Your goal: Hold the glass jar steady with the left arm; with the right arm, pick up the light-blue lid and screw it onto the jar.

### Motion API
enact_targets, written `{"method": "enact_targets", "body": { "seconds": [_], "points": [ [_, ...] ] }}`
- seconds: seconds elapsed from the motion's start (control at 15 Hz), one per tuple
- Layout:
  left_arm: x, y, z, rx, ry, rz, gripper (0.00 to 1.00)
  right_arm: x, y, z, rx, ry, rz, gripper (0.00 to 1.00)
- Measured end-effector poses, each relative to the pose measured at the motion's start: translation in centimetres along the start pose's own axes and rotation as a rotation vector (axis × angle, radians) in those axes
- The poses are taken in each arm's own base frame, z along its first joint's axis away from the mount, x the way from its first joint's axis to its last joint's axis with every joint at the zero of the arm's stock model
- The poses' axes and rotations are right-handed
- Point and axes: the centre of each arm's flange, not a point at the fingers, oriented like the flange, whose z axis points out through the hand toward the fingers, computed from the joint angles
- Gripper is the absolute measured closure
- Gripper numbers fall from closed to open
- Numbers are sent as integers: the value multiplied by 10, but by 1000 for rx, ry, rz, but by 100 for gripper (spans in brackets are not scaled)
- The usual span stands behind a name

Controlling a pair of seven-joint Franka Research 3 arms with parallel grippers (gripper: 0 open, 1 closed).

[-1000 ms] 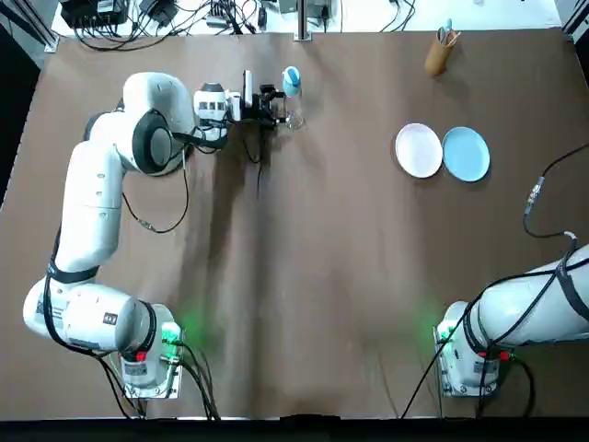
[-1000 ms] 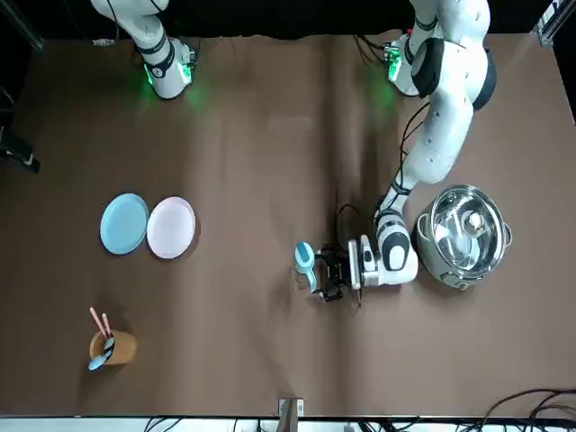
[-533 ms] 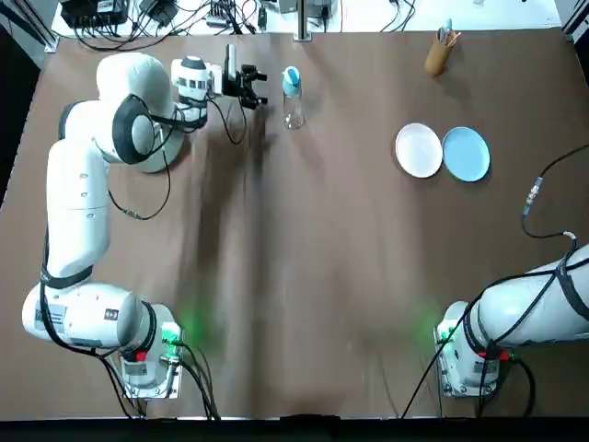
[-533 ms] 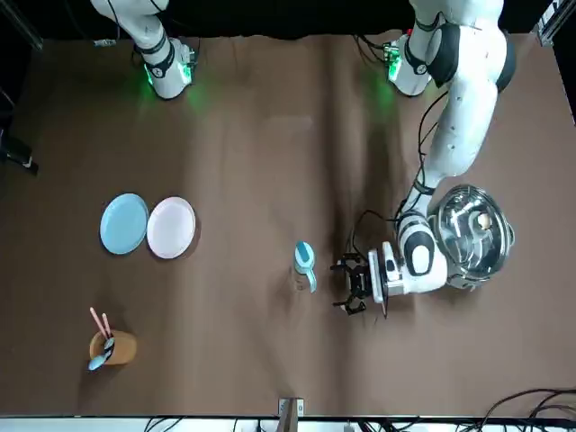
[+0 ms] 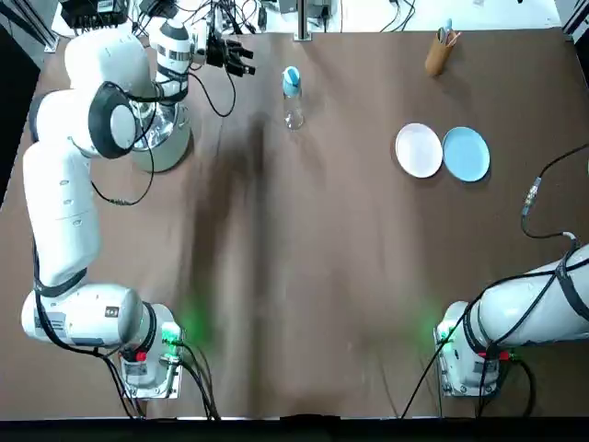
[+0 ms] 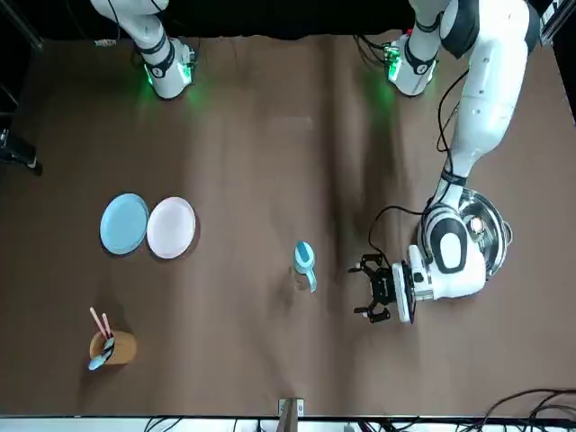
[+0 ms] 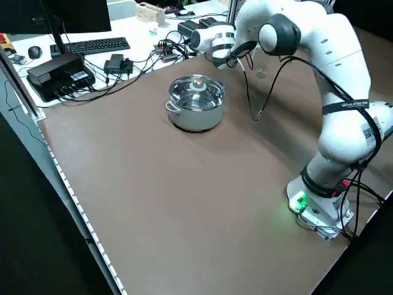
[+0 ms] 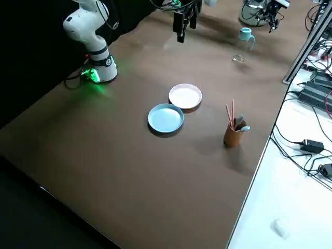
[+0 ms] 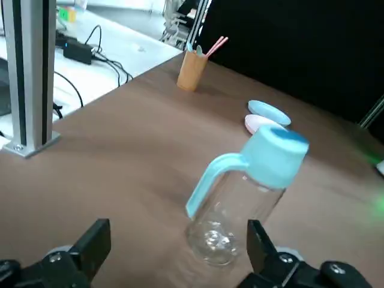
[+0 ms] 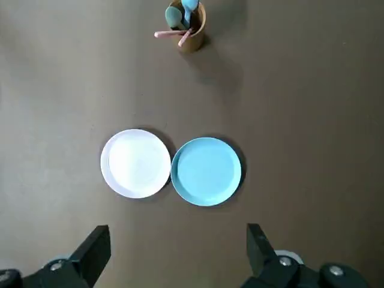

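Observation:
The clear glass jar (image 5: 294, 114) stands upright at the far middle of the table. The light-blue lid (image 5: 291, 77) sits on top of it, its handle hanging down one side (image 9: 207, 183). My left gripper (image 5: 241, 57) is open and holds nothing; it hovers to the jar's left, apart from it, with the jar (image 9: 231, 225) ahead of its fingers in the left wrist view. My right gripper (image 8: 182, 26) is open, high above the white plate (image 10: 135, 162) and blue plate (image 10: 206, 171).
A steel pot (image 5: 158, 140) with a lid stands at the far left, under my left arm. The white plate (image 5: 419, 150) and blue plate (image 5: 466, 154) lie at the right. A brown cup (image 5: 439, 53) with utensils stands in the far right corner.
My left gripper has pulled back from the jar, moving left and toward the far edge. The jar with its lid has stayed standing in place.

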Motion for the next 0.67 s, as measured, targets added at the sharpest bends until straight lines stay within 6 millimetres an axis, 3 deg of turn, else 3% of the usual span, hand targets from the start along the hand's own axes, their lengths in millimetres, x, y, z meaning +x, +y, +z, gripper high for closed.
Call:
{"method": "enact_targets", "body": {
  "seconds": [0.27, 0.67],
  "points": [
    [32, 28, -20, 17, -78, -214, 0, 1, -4, 0, -2, 0, -7, 0],
    [42, 57, -44, 106, -197, -476, 0, 1, -4, 0, -4, 1, -7, 0]
  ]
}}
